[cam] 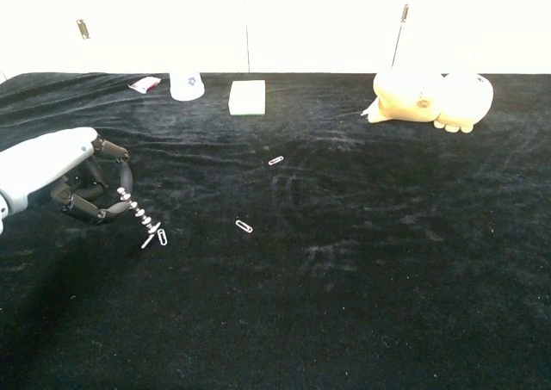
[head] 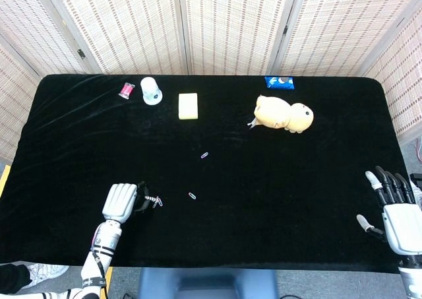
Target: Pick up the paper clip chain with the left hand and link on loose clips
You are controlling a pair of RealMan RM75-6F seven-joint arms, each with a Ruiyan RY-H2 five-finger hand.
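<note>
Chest view: left hand [cam: 65,179] has its fingers curled around the top of the short silver paper clip chain [cam: 140,219]. The chain hangs down-right, its free end touching or just beside a loose silver clip [cam: 162,237] on the black-cloth counter [cam: 362,269]. Head view agrees: chain [head: 153,199] trails right from the left hand [head: 120,202].

Right hand [head: 395,206] is at the far right counter edge, fingers spread, holding nothing, well apart from the work.

Step in hand looks like lining the chain end up with that nearest clip. To do it well: keep the chain taut and low, and touch its end to the loose clip with the left hand so the clip catches. Two more small loose clips [cam: 244,226] [cam: 275,160] wait further right.
</note>
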